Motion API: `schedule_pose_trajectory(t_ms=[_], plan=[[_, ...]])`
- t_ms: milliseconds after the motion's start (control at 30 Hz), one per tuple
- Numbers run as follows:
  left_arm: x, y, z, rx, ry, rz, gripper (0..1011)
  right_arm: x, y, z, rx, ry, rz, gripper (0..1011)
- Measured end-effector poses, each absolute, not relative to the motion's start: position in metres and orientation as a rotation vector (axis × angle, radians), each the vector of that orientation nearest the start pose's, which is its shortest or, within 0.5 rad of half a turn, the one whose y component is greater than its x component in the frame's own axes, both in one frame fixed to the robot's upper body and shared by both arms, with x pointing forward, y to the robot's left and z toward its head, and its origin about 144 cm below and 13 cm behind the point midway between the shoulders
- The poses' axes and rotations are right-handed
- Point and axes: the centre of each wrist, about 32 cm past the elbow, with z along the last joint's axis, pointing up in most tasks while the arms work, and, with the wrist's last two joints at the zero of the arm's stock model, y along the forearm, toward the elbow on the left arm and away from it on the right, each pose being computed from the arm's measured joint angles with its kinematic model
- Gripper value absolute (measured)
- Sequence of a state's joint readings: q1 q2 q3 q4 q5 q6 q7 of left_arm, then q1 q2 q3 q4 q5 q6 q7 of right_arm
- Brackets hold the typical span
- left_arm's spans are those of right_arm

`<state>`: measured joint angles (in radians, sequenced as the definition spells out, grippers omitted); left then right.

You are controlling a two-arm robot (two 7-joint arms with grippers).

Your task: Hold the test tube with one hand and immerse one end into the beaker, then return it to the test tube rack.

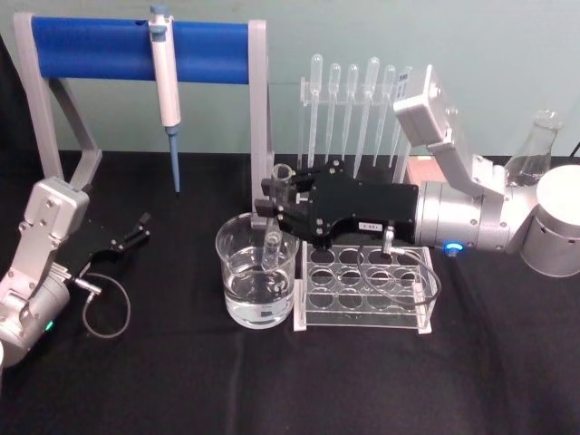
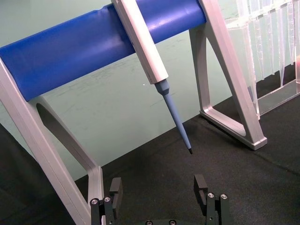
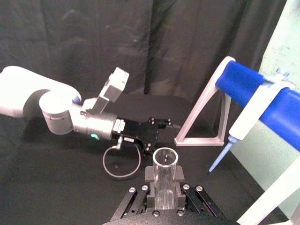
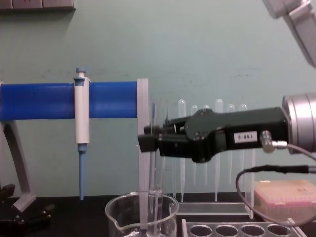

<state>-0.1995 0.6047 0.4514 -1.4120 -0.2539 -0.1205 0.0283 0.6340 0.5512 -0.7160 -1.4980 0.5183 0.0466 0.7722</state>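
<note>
The left gripper [image 1: 136, 231] is lying idle on the black table [image 1: 272, 390], out at 9 o'clock from the beaker [image 1: 256, 299]. Its fingers [image 2: 115, 188] are standing wide apart and gripping nothing. At 11 o'clock from the beaker, a white-and-blue pipettor [image 1: 165, 82] is hanging from a blue-barred stand [image 1: 91, 50].

The beaker is sitting near the middle of the table and is holding clear liquid in its lower part. The right gripper [image 1: 276, 207] is reaching in from 3 o'clock, passing over the rack, with its fingers clamping the test tube [image 1: 272, 245] by its upper part and holding it upright. The tube's rounded lower end is hanging inside the beaker, below the rim and about at the liquid's surface. How deep it is sitting cannot be told.

So the pick-up looks done and the immersing step seems to be under way. Lifting the tube out and returning it is what is remaining. The clear test tube rack [image 1: 362, 304] is waiting just beside the beaker at 3 o'clock, and the wells that are showing are standing empty.
</note>
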Motion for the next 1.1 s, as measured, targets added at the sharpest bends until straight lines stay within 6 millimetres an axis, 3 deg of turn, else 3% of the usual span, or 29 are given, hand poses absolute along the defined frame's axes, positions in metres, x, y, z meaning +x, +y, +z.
schedule_pose_trajectory(t_ms=[1100], plan=[[0.489, 0.31, 1.14, 0.304, -0.285, 1.248, 1000, 0.563, -0.204, 1.226, -0.186, -0.217, -0.285, 238]])
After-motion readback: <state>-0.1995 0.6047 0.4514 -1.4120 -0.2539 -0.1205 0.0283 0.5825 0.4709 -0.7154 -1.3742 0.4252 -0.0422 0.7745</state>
